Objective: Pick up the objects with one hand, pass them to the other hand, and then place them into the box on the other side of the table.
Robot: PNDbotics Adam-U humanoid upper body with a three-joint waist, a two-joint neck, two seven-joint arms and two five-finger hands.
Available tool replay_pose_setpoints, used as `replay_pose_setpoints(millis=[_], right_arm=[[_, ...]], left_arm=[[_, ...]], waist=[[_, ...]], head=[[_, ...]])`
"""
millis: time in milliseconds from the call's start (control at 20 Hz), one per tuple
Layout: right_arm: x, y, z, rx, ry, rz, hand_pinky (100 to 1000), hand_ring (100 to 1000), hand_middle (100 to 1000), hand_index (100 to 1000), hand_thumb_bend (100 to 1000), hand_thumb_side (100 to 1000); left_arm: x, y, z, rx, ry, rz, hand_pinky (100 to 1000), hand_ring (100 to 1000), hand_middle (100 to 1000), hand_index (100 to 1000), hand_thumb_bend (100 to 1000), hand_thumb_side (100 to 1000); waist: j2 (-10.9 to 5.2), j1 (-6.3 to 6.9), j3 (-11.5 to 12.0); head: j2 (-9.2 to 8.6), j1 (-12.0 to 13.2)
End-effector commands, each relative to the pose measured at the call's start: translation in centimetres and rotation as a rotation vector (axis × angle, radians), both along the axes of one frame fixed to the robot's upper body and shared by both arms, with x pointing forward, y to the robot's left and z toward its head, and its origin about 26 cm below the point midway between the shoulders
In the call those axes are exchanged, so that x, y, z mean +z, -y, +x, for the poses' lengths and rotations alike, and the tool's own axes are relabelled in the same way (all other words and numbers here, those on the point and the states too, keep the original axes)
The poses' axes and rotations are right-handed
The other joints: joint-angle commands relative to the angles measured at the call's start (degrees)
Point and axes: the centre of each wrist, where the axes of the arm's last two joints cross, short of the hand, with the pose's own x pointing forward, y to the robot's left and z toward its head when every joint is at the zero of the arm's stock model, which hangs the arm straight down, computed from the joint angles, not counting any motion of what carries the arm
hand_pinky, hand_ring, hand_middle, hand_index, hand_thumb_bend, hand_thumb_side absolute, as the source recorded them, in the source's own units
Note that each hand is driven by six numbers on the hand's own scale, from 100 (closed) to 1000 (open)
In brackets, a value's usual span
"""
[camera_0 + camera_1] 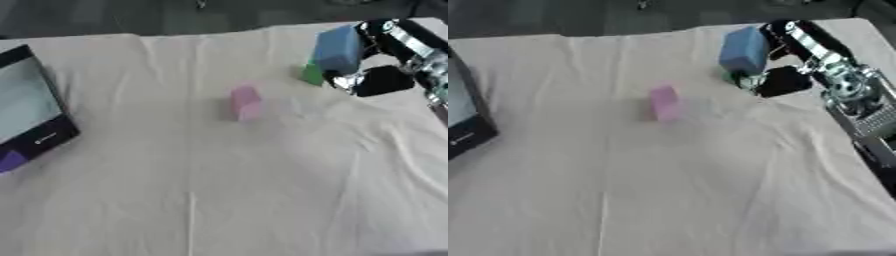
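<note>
A blue block (pixel 339 50) is up at the far right, and my right hand (pixel 382 80) is shut on it, black fingers curled round its right side. Against the blue block's lower left edge shows a small green block (pixel 312 74); I cannot tell whether it rests on the cloth or touches the hand. Alone near the middle of the table stands a pink block (pixel 246 102), upright, well left of the hand. The black box (pixel 52 136) with a grey inside lies at the left edge, and a purple piece (pixel 10 161) shows at its near corner. My left hand appears in no view.
A wrinkled white cloth (pixel 219 190) covers the table. My right arm's silver and black forearm (pixel 850 95) runs along the right edge. Dark floor lies beyond the table's far edge.
</note>
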Motion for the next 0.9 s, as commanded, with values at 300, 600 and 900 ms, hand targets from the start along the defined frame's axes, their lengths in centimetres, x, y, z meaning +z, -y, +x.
replay_pose_setpoints(millis=[300, 600, 900], right_arm=[[-1.5, -2.7, 2.2, 0.061, 0.035, 0.099, 752, 710, 544, 543, 167, 100], [-2.6, -4.4, 3.3, 0.094, 0.046, 0.112, 756, 712, 545, 542, 152, 100], [-3.2, -5.7, 3.8, 0.139, 0.050, 0.123, 764, 717, 548, 545, 147, 100]], left_arm=[[5.2, 4.6, -1.6, -0.171, 0.066, 0.286, 863, 799, 806, 780, 211, 569], [6.4, 8.8, -2.2, -0.294, 0.037, 0.506, 862, 801, 805, 787, 240, 584], [6.7, 11.9, -2.3, -0.346, 0.006, 0.649, 865, 805, 808, 794, 241, 602]], waist=[[-2.49, 0.96, 0.45], [-2.93, 1.26, 1.19], [-3.17, 1.32, 1.63]], head=[[0.35, 0.37], [0.35, 0.31], [0.35, 0.33]])
